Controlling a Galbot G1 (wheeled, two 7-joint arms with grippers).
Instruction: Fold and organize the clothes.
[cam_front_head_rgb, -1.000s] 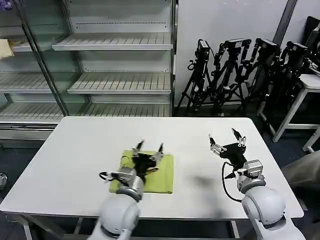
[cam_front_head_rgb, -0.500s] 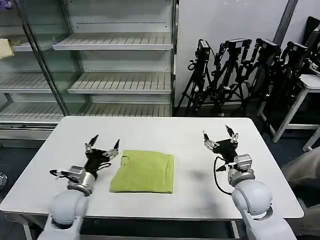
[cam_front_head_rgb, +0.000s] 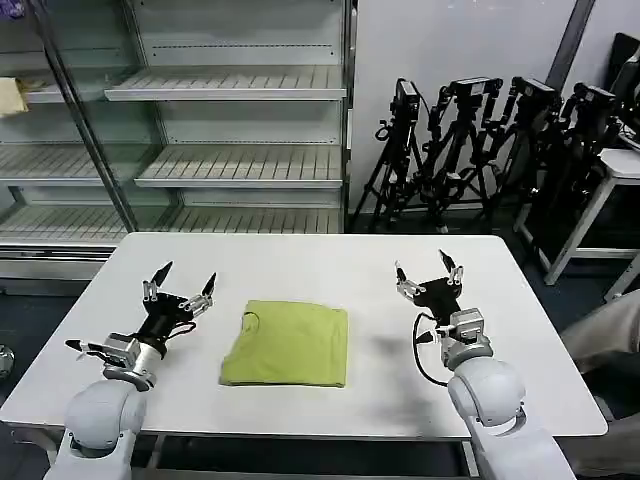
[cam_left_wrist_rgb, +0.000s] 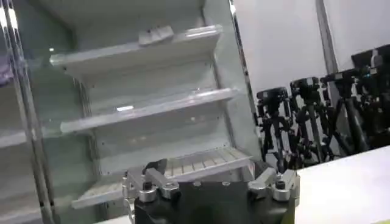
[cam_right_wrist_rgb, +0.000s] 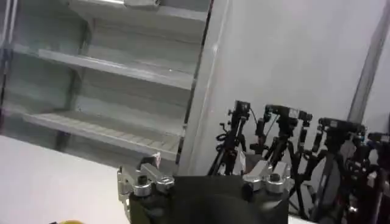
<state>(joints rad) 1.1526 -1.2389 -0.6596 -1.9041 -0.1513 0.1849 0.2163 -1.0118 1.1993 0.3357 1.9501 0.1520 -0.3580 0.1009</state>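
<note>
In the head view, the T-shirt (cam_front_head_rgb: 288, 343) lay folded in a neat rectangle on the white table (cam_front_head_rgb: 320, 270), between the two arms. The left gripper (cam_front_head_rgb: 180, 285) was above the table just to its left, fingers spread apart and holding nothing. The right gripper (cam_front_head_rgb: 428, 276) was further to the right, also spread and holding nothing.

In the left wrist view, the gripper base (cam_left_wrist_rgb: 210, 195) faced the shelves (cam_left_wrist_rgb: 140, 109).

In the right wrist view, tripods (cam_right_wrist_rgb: 286, 146) stood behind.

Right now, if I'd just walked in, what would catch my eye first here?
The lime T-shirt, folded into a neat rectangle in the middle of the white table. On either side the left gripper and right gripper hover with fingers spread, touching nothing. Behind stand bare shelves and a cluster of black tripods.
</note>
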